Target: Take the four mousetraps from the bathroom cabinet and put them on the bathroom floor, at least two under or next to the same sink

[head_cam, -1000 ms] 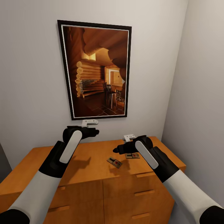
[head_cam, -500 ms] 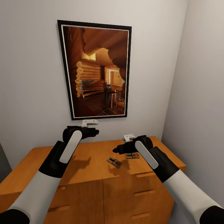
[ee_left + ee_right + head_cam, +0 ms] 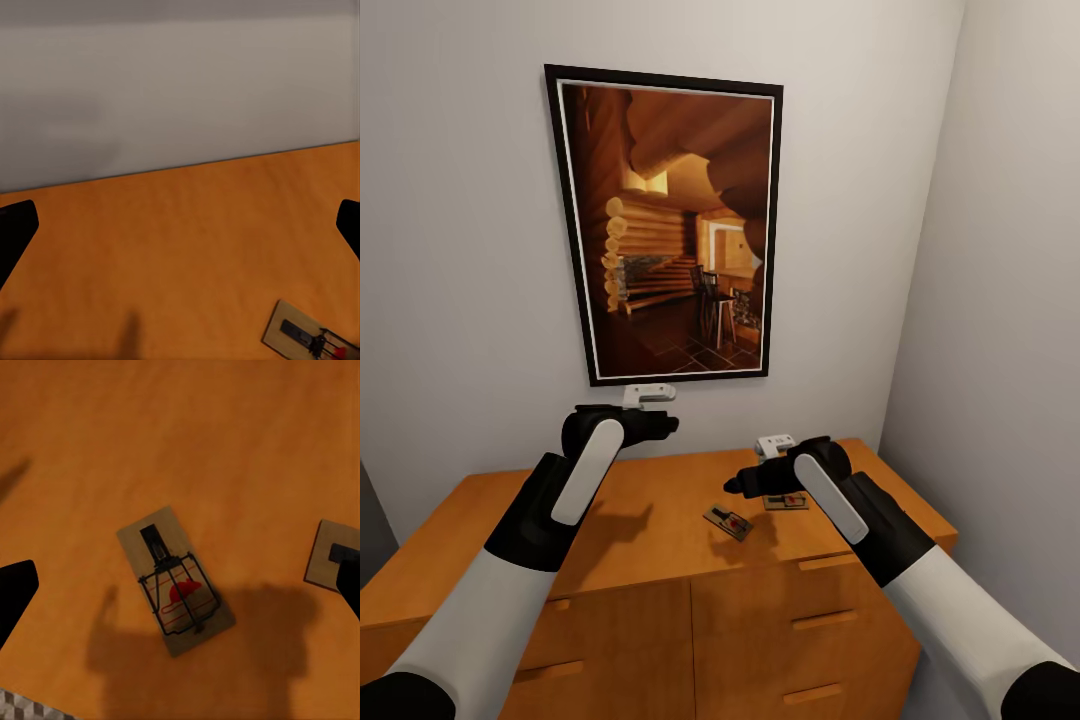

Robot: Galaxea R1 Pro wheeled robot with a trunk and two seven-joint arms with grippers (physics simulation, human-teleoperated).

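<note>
Mousetraps: two in sight, both lying flat on the flat top of the cabinet (image 3: pixel 610 540), not inside it. Nearer mousetrap (image 3: pixel 176 581) sits just below and ahead of the right claw (image 3: pixel 180 585), centred between its spread fingers; second mousetrap (image 3: pixel 330 559) lies just beside, half cut off behind one fingertip. In the head view, first mousetrap (image 3: pixel 728 522) and second mousetrap (image 3: pixel 787 500) rest near the right end of the top, second partly hidden by the right claw (image 3: pixel 745 485). Right claw wide open, empty, hovering above the wood. Left claw (image 3: pixel 660 420) raised well clear over the back of the top, wide open in the left wrist view (image 3: pixel 180 225), holding nothing; a trap corner (image 3: pixel 307 341) visible there. Appearance: pale tan wooden base, black wire bar and spring, red printed mouse, thin and flat, skewed to the claw axis. Risks, as judged: base very low, so fingertips likely to strike the wood before closing on the edges; skew may make the trap pivot or skid out on closure; neighbouring trap close enough to be knocked or pinched with the first; slide toward the front edge could drop it uncontrolled. Other two traps not located. Framed picture (image 3: pixel 670 225) on wall behind, bathroom floor (image 3: pixel 22 706) just glimpsed at the front edge.
</note>
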